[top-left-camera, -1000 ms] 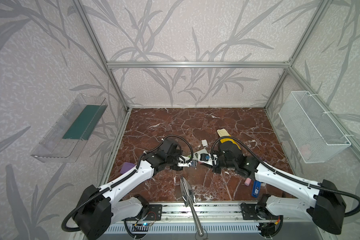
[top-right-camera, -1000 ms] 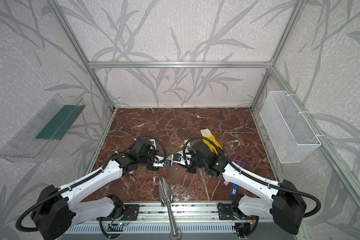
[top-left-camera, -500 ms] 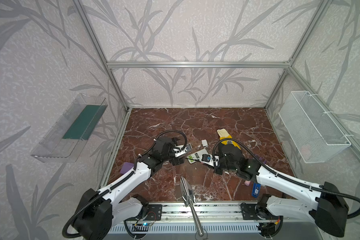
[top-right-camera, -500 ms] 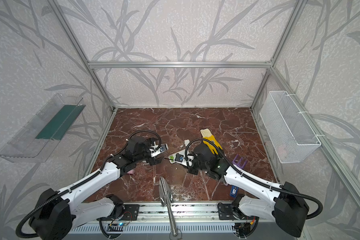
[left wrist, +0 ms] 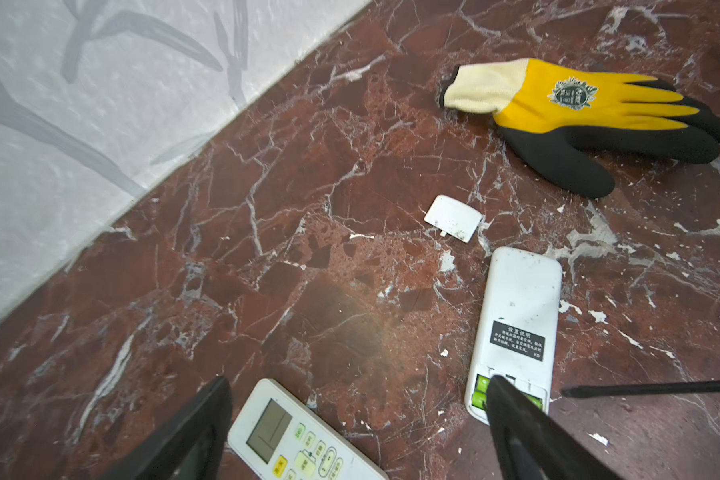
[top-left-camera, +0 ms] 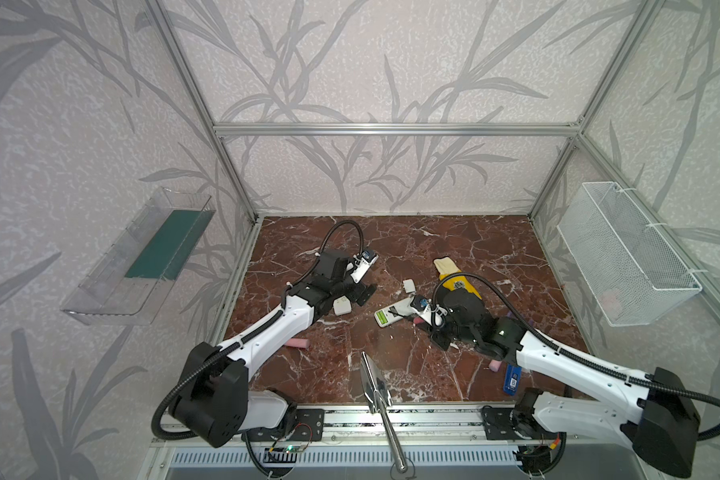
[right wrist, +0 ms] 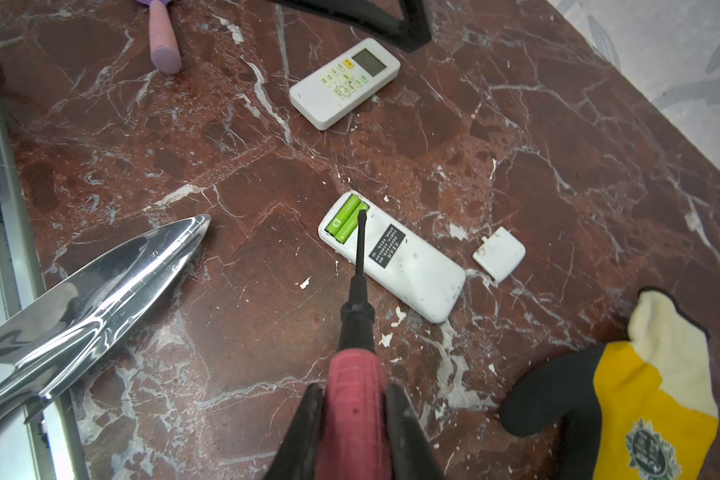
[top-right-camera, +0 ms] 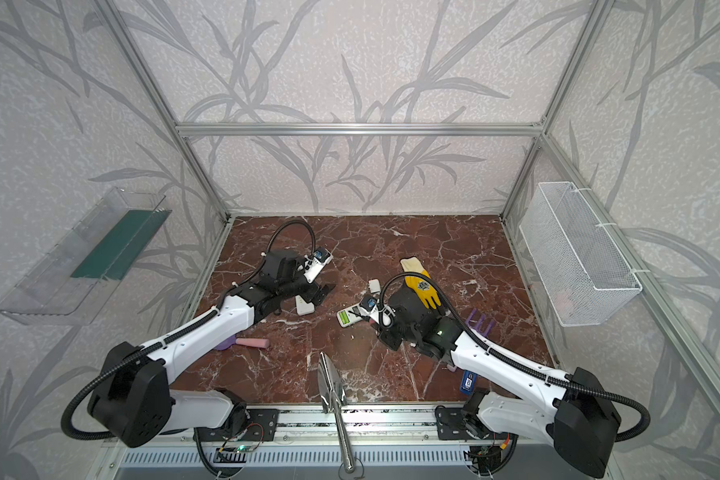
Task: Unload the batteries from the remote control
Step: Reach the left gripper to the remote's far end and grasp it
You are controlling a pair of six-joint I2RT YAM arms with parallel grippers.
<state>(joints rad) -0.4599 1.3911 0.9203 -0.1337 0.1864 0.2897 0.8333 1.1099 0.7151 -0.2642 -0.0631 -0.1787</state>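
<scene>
- We clench our right gripper (right wrist: 354, 399) on the screwdriver (right wrist: 356, 316), its tip at the two green batteries (right wrist: 347, 219), likely to pry them.
- They sit in the open bay of the face-down remote (right wrist: 412, 270), with the cover (right wrist: 499, 253) beside it.
- Our left gripper (left wrist: 358, 386) hangs released and empty, near the second remote (left wrist: 292, 432).

A: Where is the open remote (right wrist: 391, 257) lying?
B: In the middle of the table (top-left-camera: 454, 232); the batteries (right wrist: 346, 218) are sitting in its left end; the screwdriver (right wrist: 354, 316) tip is hanging near that end.
A: And around it?
B: The other remote (right wrist: 344, 83) is lying to its left; the cover (right wrist: 499, 253) just behind; the glove (left wrist: 578, 112) behind and right; the trowel (right wrist: 92, 291) well in front.
</scene>
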